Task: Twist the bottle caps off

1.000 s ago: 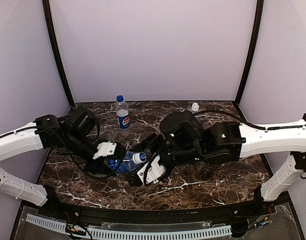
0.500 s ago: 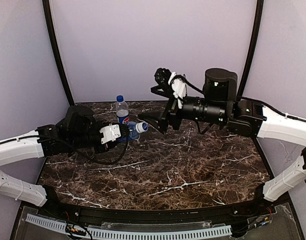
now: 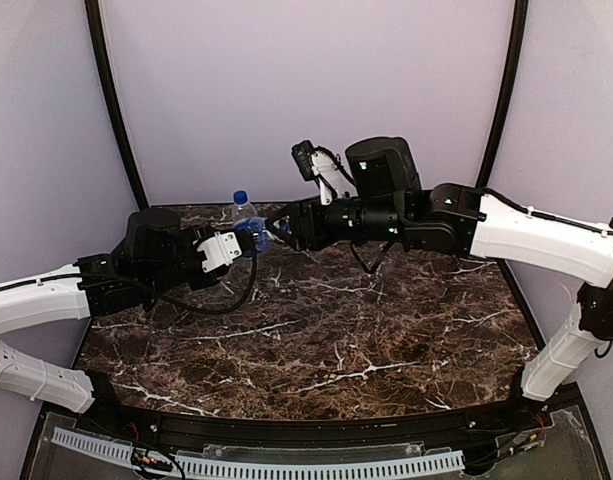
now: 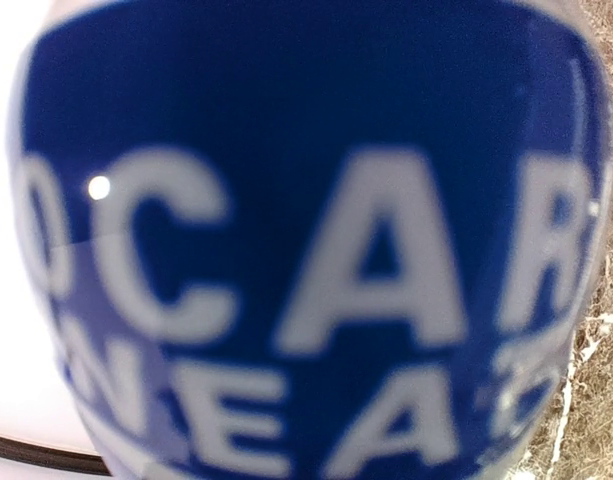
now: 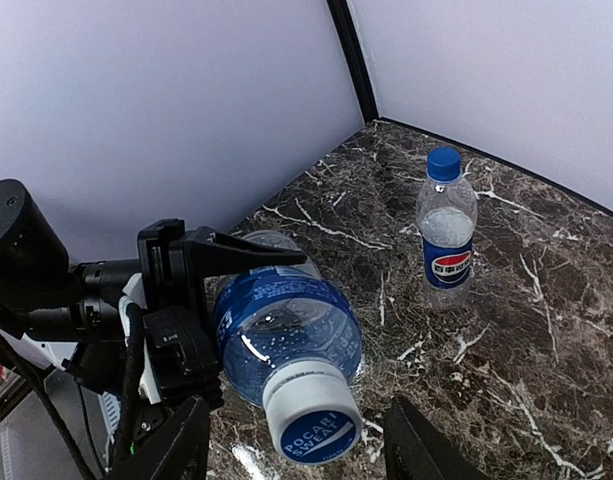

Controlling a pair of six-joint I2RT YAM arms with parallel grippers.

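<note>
My left gripper (image 3: 244, 243) is shut on the blue-band bottle (image 5: 286, 320) and holds it on its side above the table's back left. Its blue label (image 4: 306, 250) fills the left wrist view and hides the left fingers there. The bottle's cap (image 5: 311, 420), white ribbed with a blue top, is screwed on and points at my right gripper (image 5: 298, 410). The right gripper is open, with one finger on each side of the cap and neither touching. The Pepsi bottle (image 5: 446, 240) stands upright behind with its blue cap (image 5: 444, 163) on. The unlabelled bottle is hidden.
The dark marble table (image 3: 366, 330) is walled by pale panels with black corner posts (image 3: 114, 110). The Pepsi bottle (image 3: 242, 207) stands just behind the two grippers near the back wall. The right arm (image 3: 486, 225) stretches across the back of the table.
Both arms have lifted from the table's middle to the back left, carrying the blue-band bottle up. The right gripper has swung round and closed in on the cap.
</note>
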